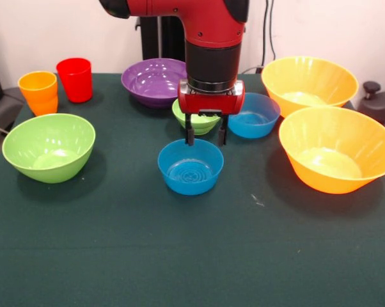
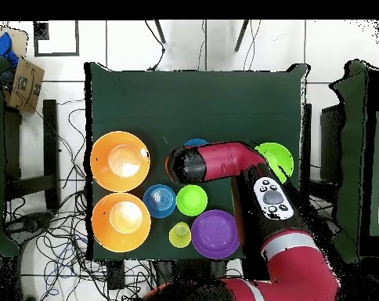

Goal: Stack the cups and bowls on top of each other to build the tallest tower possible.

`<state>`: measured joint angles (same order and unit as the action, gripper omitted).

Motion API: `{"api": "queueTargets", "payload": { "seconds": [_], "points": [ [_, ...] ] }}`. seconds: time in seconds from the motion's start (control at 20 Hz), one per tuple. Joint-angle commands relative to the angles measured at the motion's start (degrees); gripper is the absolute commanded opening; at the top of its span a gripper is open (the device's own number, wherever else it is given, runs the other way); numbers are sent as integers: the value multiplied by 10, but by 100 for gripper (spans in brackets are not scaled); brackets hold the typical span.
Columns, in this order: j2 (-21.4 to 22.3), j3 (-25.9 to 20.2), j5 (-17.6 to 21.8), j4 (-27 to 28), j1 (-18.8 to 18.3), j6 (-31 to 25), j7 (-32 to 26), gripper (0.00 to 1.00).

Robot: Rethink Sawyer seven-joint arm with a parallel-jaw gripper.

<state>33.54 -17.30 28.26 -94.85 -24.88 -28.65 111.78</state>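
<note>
My gripper (image 1: 206,137) hangs open with nothing between its fingers, just over the far rim of a small blue bowl (image 1: 190,166). From overhead that blue bowl (image 2: 196,143) peeks out from under the arm (image 2: 220,162). A small green bowl (image 1: 196,122) sits right behind the gripper, beside a second small blue bowl (image 1: 254,116). The purple bowl (image 1: 154,81) is further back. The orange cup (image 1: 38,92) and red cup (image 1: 75,79) stand at the back left. A yellow cup (image 2: 180,234) shows only from overhead, next to the purple bowl (image 2: 214,233). Nothing is stacked.
Two very large orange bowls (image 1: 309,82) (image 1: 338,149) fill the right side. A large green bowl (image 1: 48,147) sits at the left. The dark green table (image 1: 180,256) stretches towards the front edge.
</note>
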Motion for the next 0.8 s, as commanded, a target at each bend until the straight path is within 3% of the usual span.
{"api": "queueTargets", "payload": {
  "seconds": [0.05,0.45,0.8],
  "points": [
    [36,-39,-32,-13,-13,-84,-36,100],
    [42,-40,-47,-31,-27,-65,-32,100],
    [107,-81,-85,-48,-77,-133,-94,100]
  ]
}}
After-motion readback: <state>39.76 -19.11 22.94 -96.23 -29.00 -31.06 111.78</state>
